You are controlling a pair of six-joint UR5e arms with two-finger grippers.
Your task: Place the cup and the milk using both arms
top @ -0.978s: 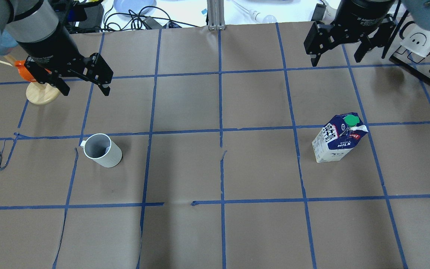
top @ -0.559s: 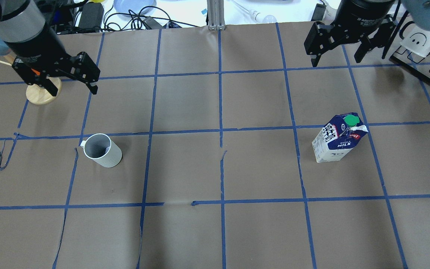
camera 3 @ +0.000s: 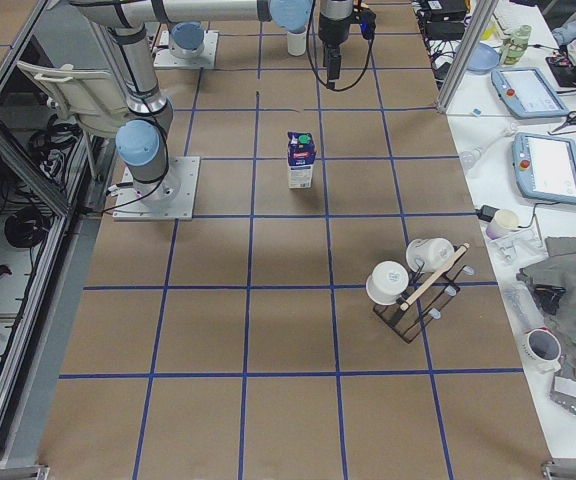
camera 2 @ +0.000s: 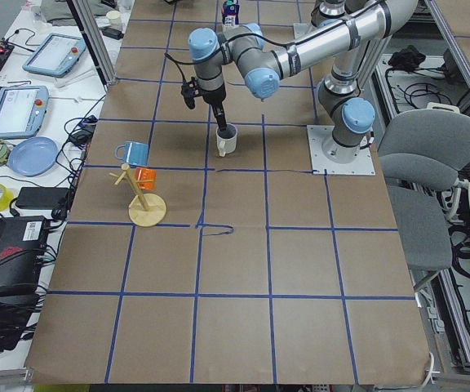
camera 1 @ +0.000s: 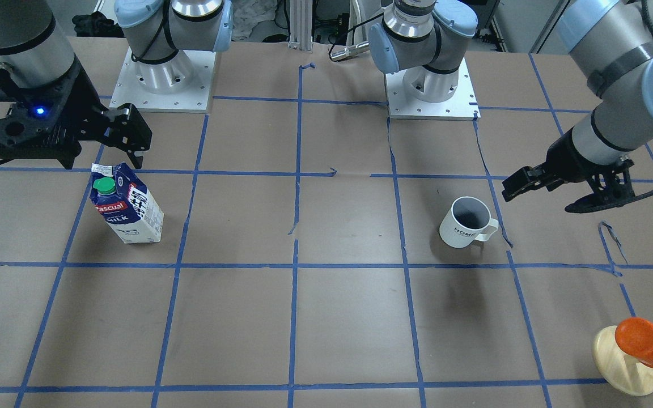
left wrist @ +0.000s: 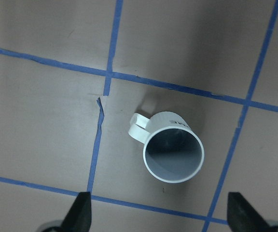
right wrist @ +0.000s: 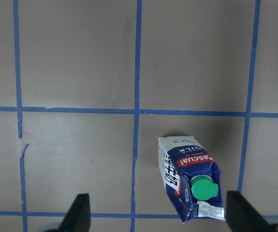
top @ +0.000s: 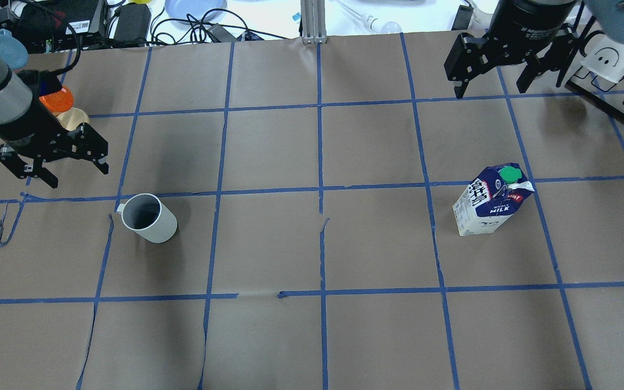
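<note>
The white cup (top: 149, 219) with a grey inside stands upright on the left half of the table, its handle pointing left; it also shows in the front view (camera 1: 465, 224) and the left wrist view (left wrist: 173, 152). My left gripper (top: 76, 174) is open and empty, above the table, to the left of and behind the cup. The blue and white milk (top: 491, 203) with a green cap stands on the right half, also in the front view (camera 1: 127, 207) and the right wrist view (right wrist: 189, 179). My right gripper (top: 491, 89) is open and empty, high behind the milk.
An orange cup on a wooden stand (top: 57, 100) is just behind my left gripper. A black rack with white cups (top: 610, 59) stands at the back right. Cables and devices lie beyond the table's far edge. Blue tape lines grid the brown table (top: 317, 336).
My left gripper has moved left and toward the near side, and now sits lower, closer to the cup's row. The right gripper, cup and milk have hardly moved.
</note>
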